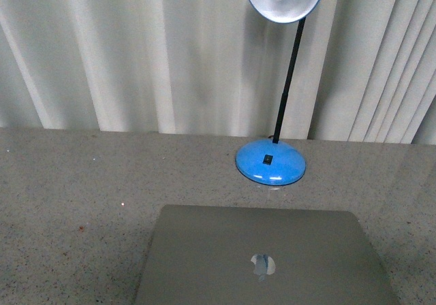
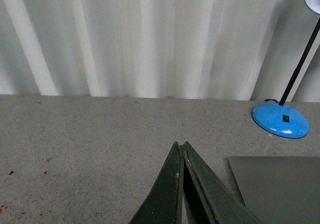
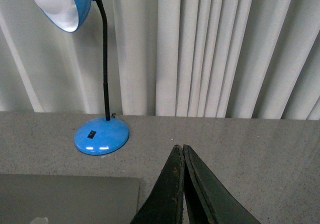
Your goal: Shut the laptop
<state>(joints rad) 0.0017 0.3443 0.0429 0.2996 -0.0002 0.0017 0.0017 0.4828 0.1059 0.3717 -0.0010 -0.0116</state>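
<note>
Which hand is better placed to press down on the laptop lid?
Right, marginally. The left hand and right hand are both shut, off either side of the laptop; the right hand's tips look slightly nearer the lid edge. The lid already looks flat, though.

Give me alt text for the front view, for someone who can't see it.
A silver-grey laptop lies closed on a speckled grey table, its lid logo facing up at the near edge of the picture. Just behind it stands a blue desk lamp with a black neck, in front of pale pleated curtains. Neither robot arm shows in this view.
</note>
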